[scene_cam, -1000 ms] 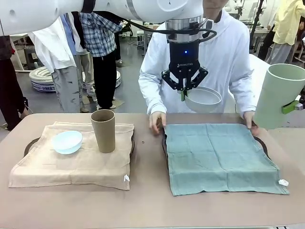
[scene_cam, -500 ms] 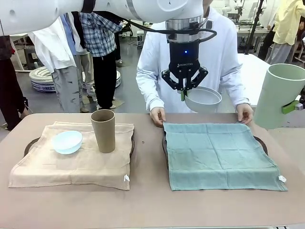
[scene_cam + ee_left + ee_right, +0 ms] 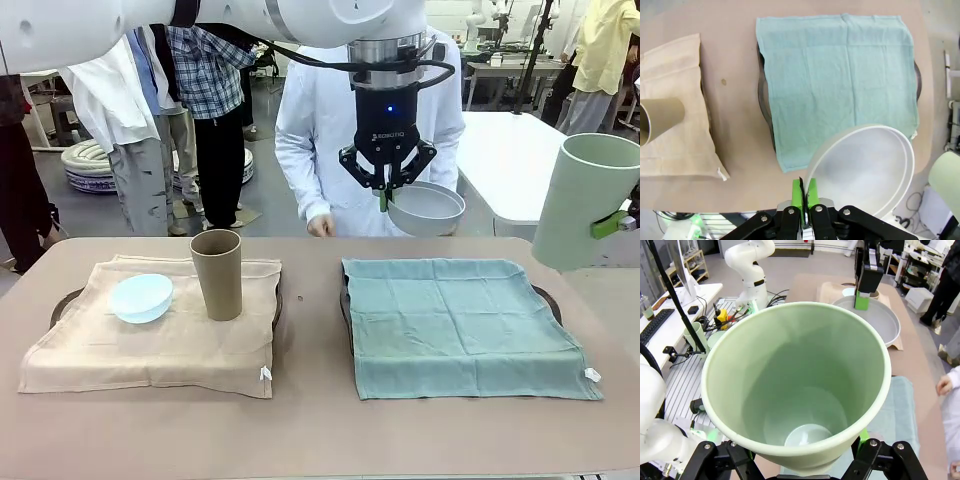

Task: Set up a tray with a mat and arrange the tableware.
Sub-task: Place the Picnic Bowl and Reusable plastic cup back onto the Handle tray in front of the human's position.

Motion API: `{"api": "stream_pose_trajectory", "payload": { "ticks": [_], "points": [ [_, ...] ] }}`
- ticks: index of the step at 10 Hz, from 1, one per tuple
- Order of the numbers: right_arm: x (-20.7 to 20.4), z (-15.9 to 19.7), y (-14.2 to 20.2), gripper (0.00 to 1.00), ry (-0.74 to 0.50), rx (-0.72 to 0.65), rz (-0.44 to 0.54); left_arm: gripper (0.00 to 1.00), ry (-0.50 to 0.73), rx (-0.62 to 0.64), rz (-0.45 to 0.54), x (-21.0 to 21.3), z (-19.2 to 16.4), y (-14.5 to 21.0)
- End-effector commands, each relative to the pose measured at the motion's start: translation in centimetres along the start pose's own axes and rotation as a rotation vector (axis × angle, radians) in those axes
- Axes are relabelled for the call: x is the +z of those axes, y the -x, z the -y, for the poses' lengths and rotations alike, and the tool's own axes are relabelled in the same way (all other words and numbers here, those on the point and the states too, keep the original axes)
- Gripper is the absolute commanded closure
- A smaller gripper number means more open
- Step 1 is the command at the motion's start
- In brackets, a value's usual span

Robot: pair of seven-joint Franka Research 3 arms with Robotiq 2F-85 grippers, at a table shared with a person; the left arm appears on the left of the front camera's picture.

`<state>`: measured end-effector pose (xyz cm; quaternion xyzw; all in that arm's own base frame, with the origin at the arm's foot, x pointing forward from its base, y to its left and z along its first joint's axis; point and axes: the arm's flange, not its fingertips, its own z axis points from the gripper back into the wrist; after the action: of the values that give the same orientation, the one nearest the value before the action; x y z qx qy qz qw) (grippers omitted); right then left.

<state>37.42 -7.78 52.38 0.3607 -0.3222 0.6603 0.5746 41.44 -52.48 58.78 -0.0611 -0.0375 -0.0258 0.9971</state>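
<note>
Nearest, on the table's right half, the teal mat [image 3: 465, 325] is lying flat over a dark tray [image 3: 546, 296], bare and waiting for tableware; most of the tray is hiding under the cloth, only its rim peeking out. On the left half, the beige mat [image 3: 160, 345] is already carrying the pale blue bowl [image 3: 141, 297] near its left edge and the tan cup [image 3: 217, 273] upright toward its far right corner, so that setting looks done.

Above the teal mat's far edge, the left gripper [image 3: 386, 185] is hanging, pads pressed together on the rim of the greyish white bowl [image 3: 426, 208], likely holding it for placing below. At the right edge, the right gripper [image 3: 805, 460] is holding the pale green cup [image 3: 588, 200] aloft, jaws spread wide around its body; the cup is cut off in the front view.

Beyond the far edge, a person's hand [image 3: 320, 226] is hovering off the table.
</note>
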Motion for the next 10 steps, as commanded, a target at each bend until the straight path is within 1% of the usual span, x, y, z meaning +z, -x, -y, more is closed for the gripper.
{"api": "stream_pose_trajectory", "payload": {
  "ticks": [1,9,10],
  "points": [
    [0.00,0.00,-0.08,1.00,0.003,0.003,-0.006,1.00,0.007,-0.010,0.005,0.37,-0.03,-0.25],
    [0.00,0.00,-0.08,1.00,0.003,0.003,-0.006,1.00,0.007,-0.010,0.005,0.37,-0.03,-0.25],
    [0.00,0.00,0.00,0.15,0.000,0.000,0.000,0.96,0.000,0.000,0.000,0.00,0.00,0.00]
  ]
}}
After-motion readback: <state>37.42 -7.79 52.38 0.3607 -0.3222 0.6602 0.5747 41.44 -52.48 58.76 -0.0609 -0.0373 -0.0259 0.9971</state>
